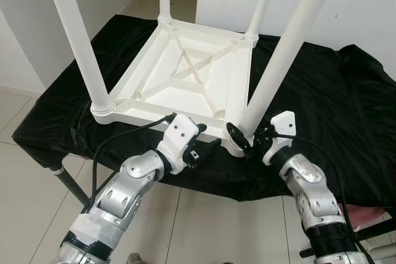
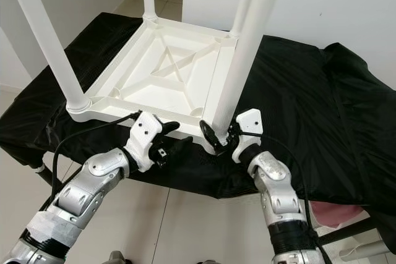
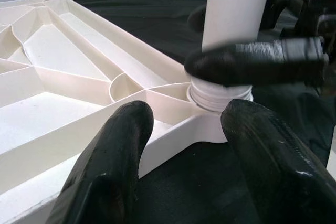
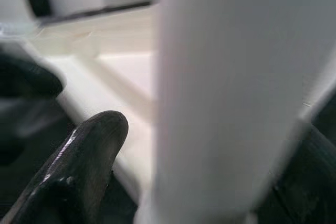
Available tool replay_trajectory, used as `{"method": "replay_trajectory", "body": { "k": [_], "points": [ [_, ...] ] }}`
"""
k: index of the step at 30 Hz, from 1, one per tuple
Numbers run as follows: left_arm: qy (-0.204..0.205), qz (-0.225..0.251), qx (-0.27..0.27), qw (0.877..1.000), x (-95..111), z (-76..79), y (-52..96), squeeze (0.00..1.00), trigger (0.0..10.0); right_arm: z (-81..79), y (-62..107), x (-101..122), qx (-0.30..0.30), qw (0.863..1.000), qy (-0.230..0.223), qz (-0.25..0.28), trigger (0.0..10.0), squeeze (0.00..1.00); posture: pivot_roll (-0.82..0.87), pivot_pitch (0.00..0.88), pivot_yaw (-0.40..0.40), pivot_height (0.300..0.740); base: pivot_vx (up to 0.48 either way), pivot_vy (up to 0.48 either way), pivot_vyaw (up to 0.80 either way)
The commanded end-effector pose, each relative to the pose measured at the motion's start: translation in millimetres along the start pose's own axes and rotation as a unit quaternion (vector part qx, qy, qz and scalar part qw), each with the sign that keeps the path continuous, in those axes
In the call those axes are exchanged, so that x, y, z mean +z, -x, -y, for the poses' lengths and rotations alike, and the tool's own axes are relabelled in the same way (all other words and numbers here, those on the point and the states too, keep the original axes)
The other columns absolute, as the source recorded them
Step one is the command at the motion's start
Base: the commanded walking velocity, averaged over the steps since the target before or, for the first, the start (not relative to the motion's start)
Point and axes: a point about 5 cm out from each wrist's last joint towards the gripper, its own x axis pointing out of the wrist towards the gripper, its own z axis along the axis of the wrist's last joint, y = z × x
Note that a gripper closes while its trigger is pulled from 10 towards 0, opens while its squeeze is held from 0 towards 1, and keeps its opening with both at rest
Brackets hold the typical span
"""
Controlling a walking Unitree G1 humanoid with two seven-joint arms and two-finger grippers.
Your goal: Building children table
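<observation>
Now we have our right gripper [image 1: 242,140] open around the upright near leg [image 1: 281,60] at its socket in the upturned table [image 1: 185,72], our left gripper [image 1: 207,148] spread apart just beside that corner.

You've got the table top [image 1: 185,78] lying upside down on the cloth-covered bench [image 1: 346,109], four legs standing up from its corners. The near-right leg [image 1: 281,60] rises straight in front of you, the near-left leg [image 1: 77,35] off to your left. Your right gripper [image 1: 246,140] sits around the near-right leg's base, probably touching. Your left gripper [image 1: 207,149] is just left of that corner, at the near edge.
</observation>
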Motion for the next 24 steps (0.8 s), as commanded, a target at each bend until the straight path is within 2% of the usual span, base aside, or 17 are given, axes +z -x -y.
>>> {"method": "replay_trajectory", "body": {
  "k": [1, 7, 16, 17, 18, 24],
  "points": [
    [-0.001, 0.000, -0.028, 1.000, 1.1, 3.6, 0.1, 0.00, 10.0, -2.5, 0.1, -8.8, 0.026, 0.999, 0.008, -0.024, 0.0, 0.00, 0.01, 0.070, -0.042, 0.740, 0.000, 0.000, 0.00],
    [0.000, 0.002, -0.027, 1.000, 2.7, 3.4, -0.1, 0.00, 10.0, -1.7, 1.4, -18.0, 0.050, 0.998, -0.004, -0.042, 0.0, 0.00, 0.02, 0.072, -0.045, 0.740, 0.000, 0.000, 0.00],
    [0.001, 0.000, -0.025, 1.000, 1.4, 4.4, 0.1, 0.00, 10.0, 4.1, 1.1, -16.9, 0.047, 0.998, -0.008, -0.033, 0.0, 0.00, 0.01, 0.086, -0.047, 0.740, 0.000, 0.000, 0.00],
    [0.002, 0.000, -0.025, 1.000, 0.9, 4.5, 0.1, 0.00, 10.0, 4.8, 1.2, -16.9, 0.042, 0.999, -0.009, -0.033, 8.4, 0.00, 0.01, 0.086, -0.047, 0.740, 0.000, 0.000, 0.00],
    [0.003, -0.001, -0.025, 1.000, 0.7, 4.4, 0.1, 0.00, 10.0, 5.2, 1.3, -16.3, 0.036, 0.999, -0.011, -0.030, 10.0, 0.00, 0.01, 0.088, -0.047, 0.740, 0.000, 0.000, 0.00],
    [0.004, -0.001, -0.023, 1.000, 0.1, 3.7, -0.4, 0.00, 10.0, 5.8, 1.3, -14.0, -0.042, 0.999, -0.023, -0.021, 10.0, 0.00, 0.01, 0.093, -0.048, 0.740, 0.000, 0.000, 0.00]
  ]
}}
